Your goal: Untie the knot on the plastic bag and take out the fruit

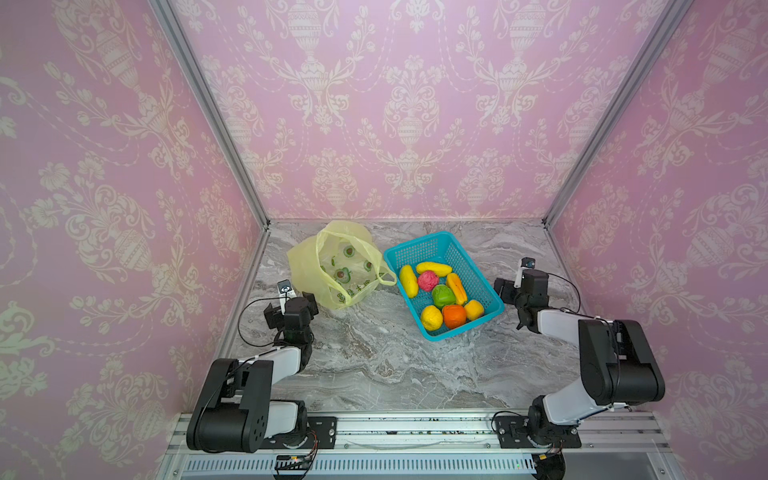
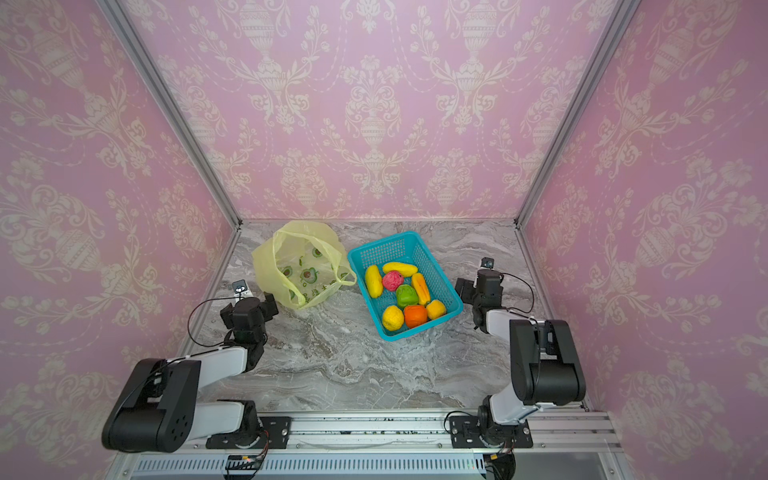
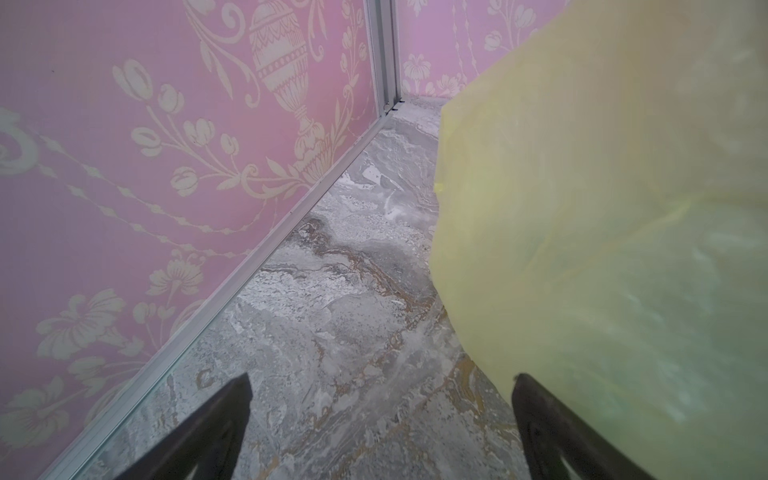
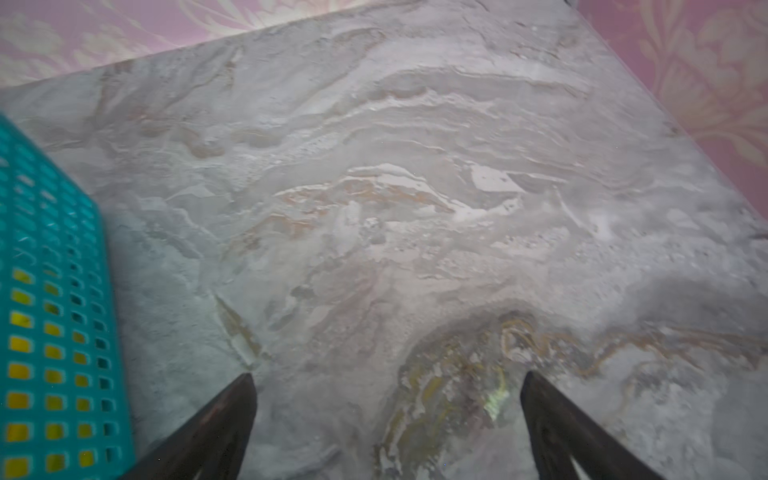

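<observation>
On the grey marble tabletop [image 1: 374,357], toward its far left corner, we see the plastic bag [image 1: 305,266] [image 2: 266,266] [image 3: 602,208] slumped with its mouth wide open. Printed avocado pictures show through the thin yellow-green film. One loop handle [image 1: 385,277] hangs loose and drapes toward the teal basket [image 1: 415,249] [image 2: 380,249] [image 4: 50,291] just to the bag's right, reaching its near-left wall. All the fruit [image 1: 442,296] [image 2: 406,296] we can find lies inside that basket. We count eight pieces: yellow oblong and round ones, orange ones, a green one in the middle and a pink-red one beside it.

The left gripper [image 1: 291,309] [image 3: 381,378] sits low at the bag's near side with its jaws spread wide and bare tabletop between them. From the left wrist view, one finger [image 3: 552,419] lies right by the bag, and we cannot tell whether it touches. The right gripper [image 1: 513,305] [image 4: 386,376] is to the right of the basket, apart from it, with its jaws wide apart and holding nothing.
</observation>
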Controlling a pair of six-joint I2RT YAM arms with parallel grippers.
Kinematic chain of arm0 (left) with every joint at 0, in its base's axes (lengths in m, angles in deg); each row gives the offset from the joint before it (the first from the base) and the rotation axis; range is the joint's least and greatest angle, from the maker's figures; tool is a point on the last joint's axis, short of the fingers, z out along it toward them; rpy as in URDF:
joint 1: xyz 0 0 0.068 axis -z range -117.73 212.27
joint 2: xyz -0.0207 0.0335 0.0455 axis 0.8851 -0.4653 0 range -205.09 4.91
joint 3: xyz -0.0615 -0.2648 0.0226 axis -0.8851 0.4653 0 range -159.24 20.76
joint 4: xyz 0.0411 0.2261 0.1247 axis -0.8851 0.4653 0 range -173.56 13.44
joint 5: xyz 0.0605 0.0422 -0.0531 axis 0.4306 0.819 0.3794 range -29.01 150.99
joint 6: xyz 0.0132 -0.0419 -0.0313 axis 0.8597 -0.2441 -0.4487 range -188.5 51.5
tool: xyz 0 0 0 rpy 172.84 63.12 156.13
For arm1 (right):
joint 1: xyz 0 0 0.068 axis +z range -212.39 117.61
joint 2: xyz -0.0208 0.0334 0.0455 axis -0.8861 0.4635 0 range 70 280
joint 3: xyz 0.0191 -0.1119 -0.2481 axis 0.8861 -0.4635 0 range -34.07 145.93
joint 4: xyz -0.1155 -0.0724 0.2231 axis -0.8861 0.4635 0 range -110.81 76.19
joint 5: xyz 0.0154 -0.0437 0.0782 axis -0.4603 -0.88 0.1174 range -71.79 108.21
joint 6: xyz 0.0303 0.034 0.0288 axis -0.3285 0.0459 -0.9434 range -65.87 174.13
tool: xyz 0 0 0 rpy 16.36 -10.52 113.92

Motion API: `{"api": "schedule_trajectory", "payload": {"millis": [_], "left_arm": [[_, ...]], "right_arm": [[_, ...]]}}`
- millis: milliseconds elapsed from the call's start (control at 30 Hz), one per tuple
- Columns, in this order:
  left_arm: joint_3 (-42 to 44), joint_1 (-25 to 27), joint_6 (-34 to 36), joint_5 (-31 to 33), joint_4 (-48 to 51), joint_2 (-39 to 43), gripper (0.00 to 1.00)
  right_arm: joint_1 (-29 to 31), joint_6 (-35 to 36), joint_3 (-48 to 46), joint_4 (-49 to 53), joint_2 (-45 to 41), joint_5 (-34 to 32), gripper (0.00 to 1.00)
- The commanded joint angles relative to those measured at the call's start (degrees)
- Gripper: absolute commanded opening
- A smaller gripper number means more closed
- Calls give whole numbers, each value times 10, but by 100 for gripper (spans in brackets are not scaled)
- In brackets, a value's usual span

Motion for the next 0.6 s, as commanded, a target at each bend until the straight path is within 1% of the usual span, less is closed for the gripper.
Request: {"api": "schedule_trajectory", "payload": {"millis": [0,67,267,300,333,367,400,433,467,500,533,567], "left_arm": [[-16,-6,27,-36,-37,-16,99],[-5,-8,29,-52,-67,-19,99],[8,-15,32,-83,-112,-29,99],[12,-17,32,-88,-136,-35,99],[22,-19,29,-95,-155,-44,99],[35,-27,19,-105,-198,-64,99],[49,-36,6,-102,-268,-99,99],[60,-44,11,-118,-356,-145,99],[71,-50,12,-149,-391,-165,99],[65,-51,6,-151,-381,-181,99],[53,-52,12,-153,-394,-201,99],[47,-52,15,-164,-370,-193,99]], "right_arm": [[6,53,-27,-85,-11,85,100],[-7,49,-55,-130,-18,119,100],[12,59,-108,-218,-21,69,100],[12,56,-125,-264,-7,60,100],[11,51,-141,-312,4,67,100],[8,51,-138,-288,-4,65,100],[8,50,-137,-289,-3,62,100],[8,48,-139,-302,1,63,100],[9,49,-138,-291,-2,59,100],[10,49,-138,-296,-1,56,100],[10,49,-139,-299,-1,55,100],[10,50,-139,-296,-3,55,100]]}}
